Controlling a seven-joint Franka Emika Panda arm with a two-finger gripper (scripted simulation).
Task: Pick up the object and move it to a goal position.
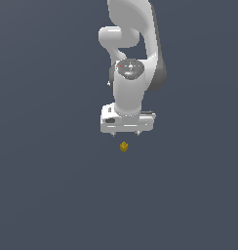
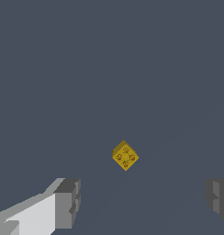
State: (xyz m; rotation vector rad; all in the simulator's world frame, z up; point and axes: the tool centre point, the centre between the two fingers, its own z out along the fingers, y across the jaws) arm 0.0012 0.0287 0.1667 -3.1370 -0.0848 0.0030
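Wrist view: the small mustard-yellow studded cube is seen lying apart from both grey fingertips. The white hand is held wide open above it.

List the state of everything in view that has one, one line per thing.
Gripper: open, fingers wide apart, holding nothing, hanging just above the block.
Block: free, not gripped, sitting apart from both fingers, turned corner-on to them, studded face toward the wrist camera.
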